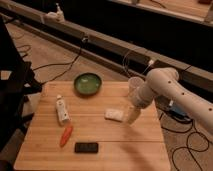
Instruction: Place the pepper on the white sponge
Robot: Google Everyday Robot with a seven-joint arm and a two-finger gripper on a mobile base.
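Note:
The orange-red pepper (66,135) lies on the wooden table (100,150) at the front left. The white sponge (114,115) lies near the table's middle right. My gripper (131,117) hangs from the white arm (160,87) just to the right of the sponge, well above the table. It is far from the pepper and nothing shows in it.
A white tube-shaped bottle (61,109) lies left of the sponge, above the pepper. A green bowl (88,83) sits at the back. A white paper cup (134,85) stands at the back right behind my arm. A black slab (86,147) lies at the front. Cables run over the floor.

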